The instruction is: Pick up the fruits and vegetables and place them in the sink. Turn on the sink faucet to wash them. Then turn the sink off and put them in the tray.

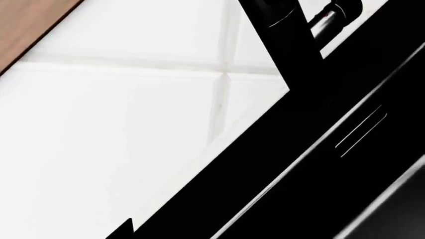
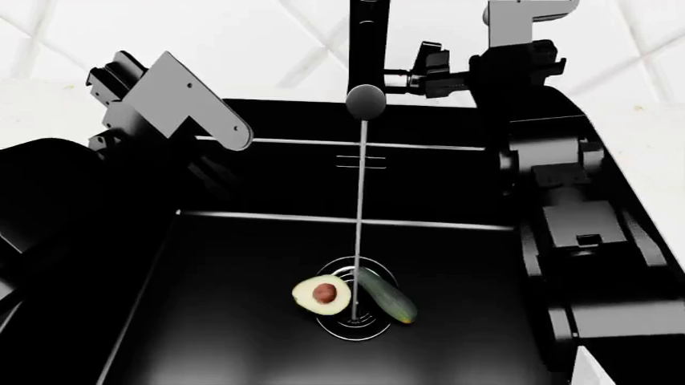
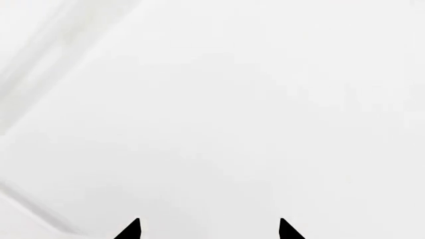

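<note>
The halved avocado (image 2: 321, 294) lies cut side up on the floor of the black sink (image 2: 214, 321), its brown pit showing, right at the round drain (image 2: 358, 321). The dark-green zucchini (image 2: 387, 295) lies just beside it on the right, slanted across the drain's rim; whether the two touch cannot be told. A thin stream of water (image 2: 361, 192) falls straight from the round nozzle of the faucet (image 2: 365, 102) and lands between them at the drain. The faucet's black column (image 1: 282, 35) rises behind the basin, with its side lever (image 2: 399, 78) pointing toward the right gripper (image 2: 437, 62), which sits close against that lever; from the head view it is unclear whether the fingers pinch it. In the right wrist view two dark fingertips (image 3: 130, 230) stand spread apart against a blank white wall. The left gripper (image 2: 107, 84) is raised over the sink's left rear corner; only one fingertip (image 1: 125, 229) shows, so its state cannot be told. The overflow slot (image 1: 361, 130) marks the back wall, white counter (image 1: 99, 149) beyond.
</note>
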### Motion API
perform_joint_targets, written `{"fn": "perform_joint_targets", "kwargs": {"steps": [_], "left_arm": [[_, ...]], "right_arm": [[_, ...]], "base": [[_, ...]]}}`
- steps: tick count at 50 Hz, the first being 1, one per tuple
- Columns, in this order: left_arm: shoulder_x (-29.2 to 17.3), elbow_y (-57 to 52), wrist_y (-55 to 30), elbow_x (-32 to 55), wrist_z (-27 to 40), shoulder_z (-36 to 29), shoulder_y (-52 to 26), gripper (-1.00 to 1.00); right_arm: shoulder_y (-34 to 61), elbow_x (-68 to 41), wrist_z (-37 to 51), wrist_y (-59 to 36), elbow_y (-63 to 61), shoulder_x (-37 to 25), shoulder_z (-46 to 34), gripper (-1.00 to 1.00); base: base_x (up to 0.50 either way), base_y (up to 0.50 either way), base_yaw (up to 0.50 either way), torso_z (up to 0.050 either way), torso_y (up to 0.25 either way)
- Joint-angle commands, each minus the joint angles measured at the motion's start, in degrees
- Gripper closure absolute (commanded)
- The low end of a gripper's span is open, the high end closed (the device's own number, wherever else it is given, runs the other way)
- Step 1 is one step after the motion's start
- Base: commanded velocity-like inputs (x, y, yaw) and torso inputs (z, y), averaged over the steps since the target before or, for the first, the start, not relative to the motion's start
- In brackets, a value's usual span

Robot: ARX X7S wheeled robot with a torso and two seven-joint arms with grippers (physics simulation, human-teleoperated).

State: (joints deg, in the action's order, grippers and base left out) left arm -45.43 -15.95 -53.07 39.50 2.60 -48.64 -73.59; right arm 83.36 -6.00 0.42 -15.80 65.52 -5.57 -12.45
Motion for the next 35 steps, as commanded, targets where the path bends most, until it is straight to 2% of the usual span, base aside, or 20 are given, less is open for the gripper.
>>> {"fn": "perform_joint_targets", "kwargs": {"steps": [1, 14, 19, 28, 35], "left_arm": [[-0.04, 0.02, 0.07, 0.03, 0.01, 0.02, 0.06, -1.00], [0.43, 0.26, 0.05, -0.12, -0.12, -0.29, -0.12, -1.00], [0.47, 0.43, 0.38, -0.17, -0.11, -0.30, 0.15, -1.00], [0.39, 0.70, 0.83, -0.09, 0.09, -0.14, 0.76, -1.00], [0.52, 0.43, 0.59, 0.06, 0.19, -0.09, 0.58, -1.00]], "right_arm": [[4.44, -0.21, -2.28, 5.69, 8.52, 2.24, -1.00, -1.00], [4.29, -0.05, -2.99, 4.09, 6.28, 2.06, -1.56, -1.00], [1.23, -0.37, -2.49, -1.54, -3.04, 0.54, -1.66, -1.00], [-6.54, -1.28, -0.58, -17.62, -29.80, -5.02, -1.04, -1.00], [-9.38, -1.91, 0.41, -22.90, -39.40, -8.11, 0.25, -1.00]], "base": [[0.00, 0.00, 0.00, 0.000, 0.000], [0.00, 0.00, 0.00, 0.000, 0.000], [0.00, 0.00, 0.00, 0.000, 0.000], [0.00, 0.00, 0.00, 0.000, 0.000], [0.00, 0.00, 0.00, 0.000, 0.000]]}}
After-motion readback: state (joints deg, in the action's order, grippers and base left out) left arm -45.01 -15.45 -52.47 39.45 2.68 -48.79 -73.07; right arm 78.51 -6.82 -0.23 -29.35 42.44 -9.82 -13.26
